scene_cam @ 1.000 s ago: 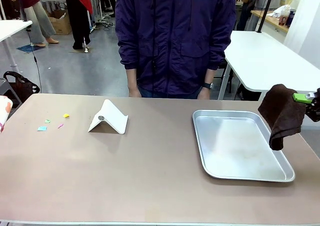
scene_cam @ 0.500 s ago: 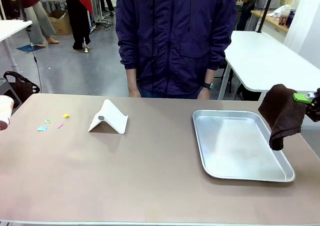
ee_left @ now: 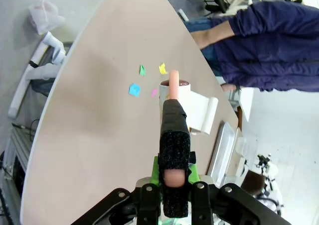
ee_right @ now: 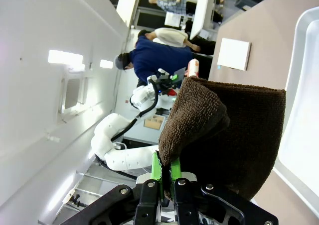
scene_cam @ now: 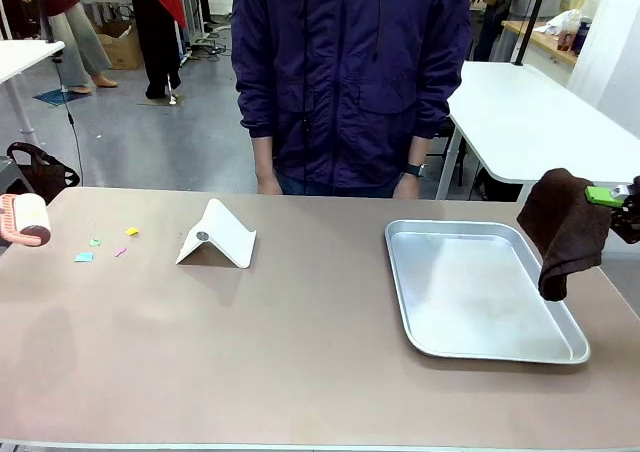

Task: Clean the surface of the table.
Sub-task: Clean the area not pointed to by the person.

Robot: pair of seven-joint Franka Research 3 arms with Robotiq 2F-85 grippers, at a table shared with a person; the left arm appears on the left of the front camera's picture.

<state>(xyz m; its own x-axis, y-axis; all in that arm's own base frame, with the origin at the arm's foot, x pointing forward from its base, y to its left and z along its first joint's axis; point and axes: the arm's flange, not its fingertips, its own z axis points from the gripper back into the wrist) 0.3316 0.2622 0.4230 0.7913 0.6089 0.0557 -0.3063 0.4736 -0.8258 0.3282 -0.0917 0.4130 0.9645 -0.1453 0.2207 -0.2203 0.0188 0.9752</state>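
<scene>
the large brownish-taupe table fills the front view, its long axis running left to right and its pale near edge along the bottom of the picture. on its right half lies a shiny silver rectangular metal tray, long side running from near to far, with nothing in it.

at the tray's right side the right gripper is clamped on a dark brown terry cloth. the cloth is pinched at its top between the green pads and hangs down in a fold, its lower end in front of the tray's right rim. whether it touches the rim i cannot tell.

further back on the left half stands a white folded tent-shaped card, ridge up, with a small round dot on its near face. left of it lie four small paper scraps, apart from one another: blue, pink, green and yellow.

at the table's left end, near the scraps, the left gripper is closed on the black-wrapped handle of a pink-stemmed lint roller with a white roll. whether the roll touches the top i cannot tell.

at the far edge stands a person in a dark purple jacket, arms down.
</scene>
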